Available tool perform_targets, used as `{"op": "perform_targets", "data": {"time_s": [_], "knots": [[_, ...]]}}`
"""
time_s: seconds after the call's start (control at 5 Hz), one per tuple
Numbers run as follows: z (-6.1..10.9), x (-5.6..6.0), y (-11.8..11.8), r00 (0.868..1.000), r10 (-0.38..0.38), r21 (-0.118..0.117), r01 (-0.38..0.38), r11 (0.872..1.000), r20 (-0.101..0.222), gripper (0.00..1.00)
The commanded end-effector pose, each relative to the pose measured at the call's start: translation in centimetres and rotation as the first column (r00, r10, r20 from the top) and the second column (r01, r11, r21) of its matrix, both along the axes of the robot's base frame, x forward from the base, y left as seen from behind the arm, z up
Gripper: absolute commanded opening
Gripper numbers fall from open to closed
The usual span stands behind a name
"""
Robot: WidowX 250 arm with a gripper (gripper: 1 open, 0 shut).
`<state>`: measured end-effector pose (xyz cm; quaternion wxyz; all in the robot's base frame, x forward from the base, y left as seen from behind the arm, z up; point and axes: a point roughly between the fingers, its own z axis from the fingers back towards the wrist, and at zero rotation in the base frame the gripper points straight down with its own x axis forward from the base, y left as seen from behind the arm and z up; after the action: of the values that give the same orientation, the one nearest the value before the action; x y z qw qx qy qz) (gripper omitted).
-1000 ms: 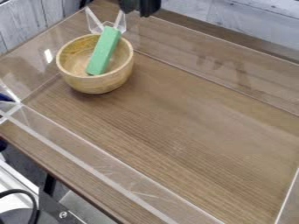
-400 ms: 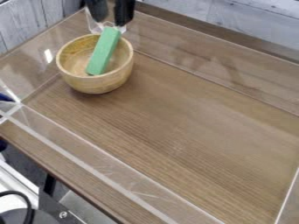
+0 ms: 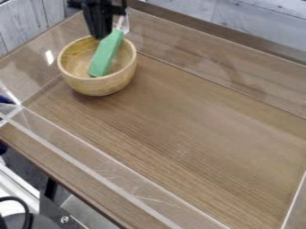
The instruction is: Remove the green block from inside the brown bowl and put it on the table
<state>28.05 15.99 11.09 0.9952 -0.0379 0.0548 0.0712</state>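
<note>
Fingers (image 3: 111,27) of your gripper (image 3: 107,29) were closed at the upper end of the green block (image 3: 106,55), at about twelve o'clock on the brown bowl (image 3: 98,67); whether they actually had hold of it you could not tell. That block leaned tilted inside the bowl, which sat at ten o'clock on the table (image 3: 180,125).
</note>
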Motion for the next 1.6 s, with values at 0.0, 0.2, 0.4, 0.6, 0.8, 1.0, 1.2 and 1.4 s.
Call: {"op": "perform_targets", "data": {"time_s": [0.0,0.2,0.4,0.6,0.8,1.0,1.2,1.4], "knots": [[0.3,0.5,1.5,0.999,0.014,0.039,-0.015,0.999,0.032,0.00],[-1.2,0.6,2.2,1.000,0.018,0.044,-0.018,0.999,0.013,0.00],[-2.5,0.6,2.8,1.000,0.021,0.052,-0.020,0.998,-0.001,0.00],[-3.5,0.7,3.3,1.000,0.023,0.058,-0.022,0.998,-0.013,0.00],[-4.0,0.7,3.6,0.999,0.027,0.062,-0.025,0.998,-0.020,0.00],[-4.4,0.8,3.9,0.999,0.031,0.064,-0.029,0.998,-0.029,0.00],[-4.8,0.9,4.3,0.999,0.035,0.067,-0.033,0.997,-0.037,0.00],[-5.0,0.9,4.5,0.998,0.037,0.068,-0.034,0.997,-0.045,0.00]]}}
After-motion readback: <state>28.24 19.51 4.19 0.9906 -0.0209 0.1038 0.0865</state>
